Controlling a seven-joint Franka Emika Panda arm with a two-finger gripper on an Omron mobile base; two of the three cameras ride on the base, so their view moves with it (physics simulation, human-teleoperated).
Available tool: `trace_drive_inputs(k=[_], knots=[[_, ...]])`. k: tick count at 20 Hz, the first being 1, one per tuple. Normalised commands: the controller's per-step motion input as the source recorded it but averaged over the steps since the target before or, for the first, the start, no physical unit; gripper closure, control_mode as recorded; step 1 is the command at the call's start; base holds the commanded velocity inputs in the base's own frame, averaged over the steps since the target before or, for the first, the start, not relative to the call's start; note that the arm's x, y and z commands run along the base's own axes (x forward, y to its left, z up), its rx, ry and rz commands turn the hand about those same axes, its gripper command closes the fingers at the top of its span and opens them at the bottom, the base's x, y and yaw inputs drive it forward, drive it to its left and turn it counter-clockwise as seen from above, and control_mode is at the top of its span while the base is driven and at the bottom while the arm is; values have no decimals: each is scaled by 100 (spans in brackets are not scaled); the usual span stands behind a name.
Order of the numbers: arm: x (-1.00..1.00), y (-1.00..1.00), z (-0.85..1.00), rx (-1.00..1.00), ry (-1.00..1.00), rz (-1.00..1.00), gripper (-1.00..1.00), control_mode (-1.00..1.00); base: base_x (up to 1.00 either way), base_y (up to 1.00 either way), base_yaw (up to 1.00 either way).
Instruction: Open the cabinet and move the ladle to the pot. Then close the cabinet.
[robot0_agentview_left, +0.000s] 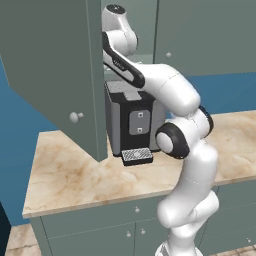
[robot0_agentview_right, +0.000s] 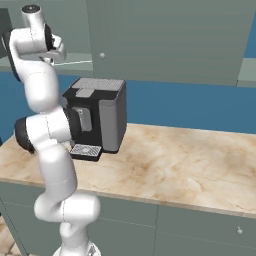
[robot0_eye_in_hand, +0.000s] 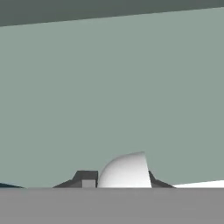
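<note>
The cabinet's left door (robot0_agentview_left: 55, 75) stands swung open, its round knob (robot0_agentview_left: 75, 117) facing me. My arm reaches past the door's edge into the cabinet above the counter, and the hand (robot0_agentview_right: 56, 50) is up at shelf height. In the hand view the gripper (robot0_eye_in_hand: 120, 179) is shut on the ladle (robot0_eye_in_hand: 126, 169). The ladle's pale round bowl sits between the two dark fingertips (robot0_eye_in_hand: 85, 177), in front of the cabinet's flat grey-green inner wall (robot0_eye_in_hand: 113, 87). The ladle's handle sticks out to the right. The pot is out of view.
A black and grey coffee machine (robot0_agentview_left: 132, 122) (robot0_agentview_right: 97, 112) stands on the marble counter (robot0_agentview_left: 70, 175) right below the open cabinet, close to my arm. The neighbouring cabinet door (robot0_agentview_right: 165, 40) is closed. Drawer-front cabinets (robot0_agentview_right: 200, 225) run under the counter.
</note>
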Motion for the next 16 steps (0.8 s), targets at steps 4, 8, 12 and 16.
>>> trace_drive_inputs(k=[4,8,12,16], knots=[[-100,29,-44,3,-13,14,100,-100,0,0,0],[-99,28,-12,1,-11,16,100,-100,0,0,0],[-99,15,0,0,-10,16,100,-100,0,0,0],[-100,-15,6,0,-7,1,100,-100,0,0,0]])
